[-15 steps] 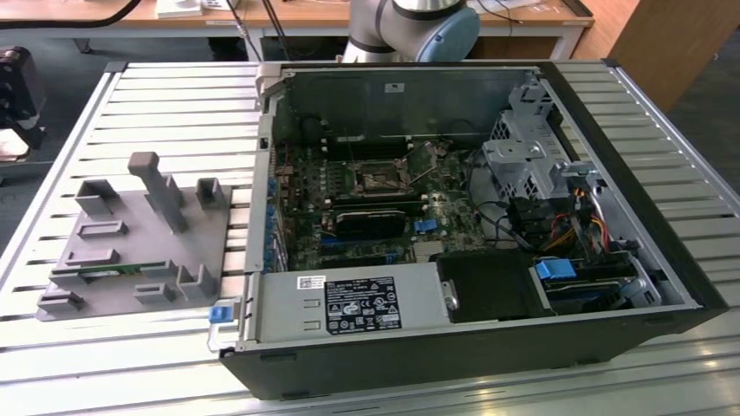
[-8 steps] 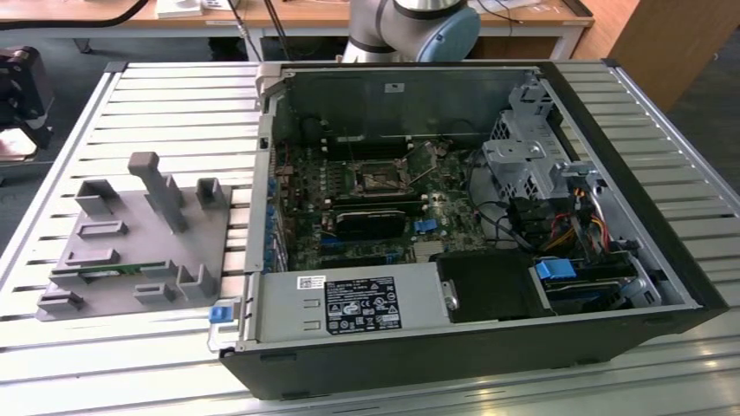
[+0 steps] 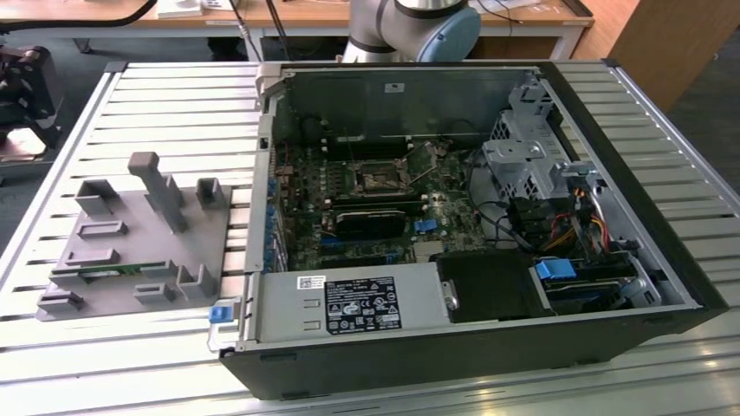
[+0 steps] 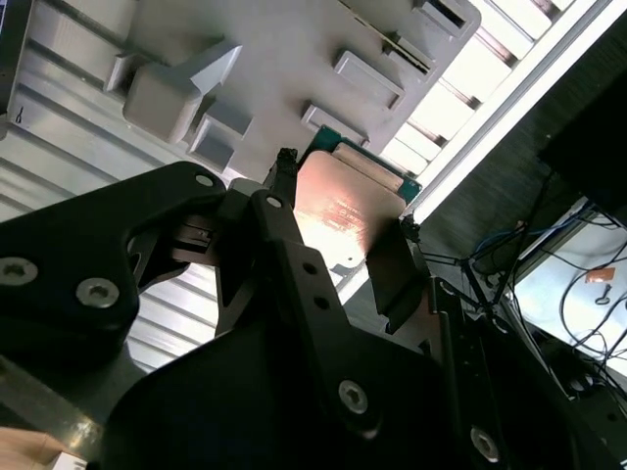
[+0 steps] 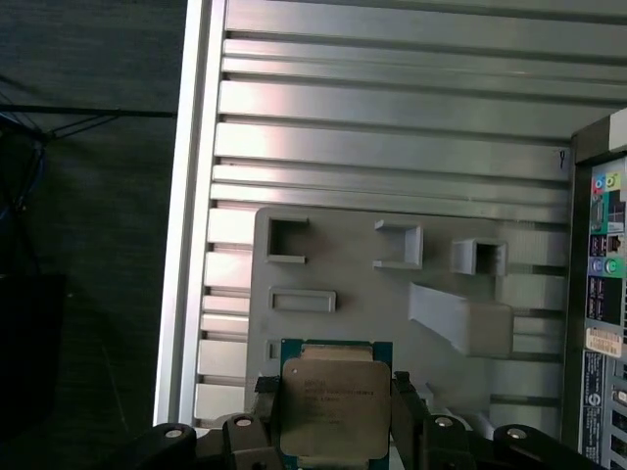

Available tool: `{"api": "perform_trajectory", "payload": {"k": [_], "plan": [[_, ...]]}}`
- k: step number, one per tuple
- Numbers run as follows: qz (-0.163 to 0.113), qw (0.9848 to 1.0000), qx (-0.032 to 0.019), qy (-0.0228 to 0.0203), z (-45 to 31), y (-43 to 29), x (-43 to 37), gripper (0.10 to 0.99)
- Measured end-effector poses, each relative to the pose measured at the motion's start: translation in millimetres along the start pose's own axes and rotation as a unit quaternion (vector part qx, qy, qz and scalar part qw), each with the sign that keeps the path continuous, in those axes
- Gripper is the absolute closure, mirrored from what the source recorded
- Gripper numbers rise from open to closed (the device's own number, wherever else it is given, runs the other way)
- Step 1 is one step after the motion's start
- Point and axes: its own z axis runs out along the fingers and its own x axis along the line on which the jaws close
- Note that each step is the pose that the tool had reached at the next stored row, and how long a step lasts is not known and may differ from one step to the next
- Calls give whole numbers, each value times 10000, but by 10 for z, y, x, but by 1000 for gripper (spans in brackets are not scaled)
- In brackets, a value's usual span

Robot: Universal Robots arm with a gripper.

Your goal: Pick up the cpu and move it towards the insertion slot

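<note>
Already gripping the cpu with the jaws, wide apart on two opposite edges of it, silvery lid showing and a green rim peeking out past it in the first wrist view. Seems lifted clear of the grey holder tray, judging by how large it looms against the tray's pockets in both wrist views; hard to say how high. Counts the pick-up as done, by the look of it. Leaves the carry: hangs over the tray, well apart from the insertion slot, down on the motherboard inside the open computer case, shiny frame around a dark centre.

Outward from there: tray lying on the slatted bench near its edge at the exterior view's left, with a sloped post standing up from it and several blocky pockets, one holding a sliver of green too small to tell. Case just beside the tray, taking up the bench toward the exterior view's right edge. Between tray and slot, likely in the way: the raised side wall of the case. Close around the slot: a long black block just beside it, with a metal drive cage and loose cables near. Power supply box at the case's near end. Arm's base beyond the bench's far edge.
</note>
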Motion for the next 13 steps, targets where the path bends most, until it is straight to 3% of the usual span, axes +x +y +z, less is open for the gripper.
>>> {"api": "perform_trajectory", "payload": {"k": [13], "plan": [[0,10000,0,0,-1,-8,-163,549]]}}
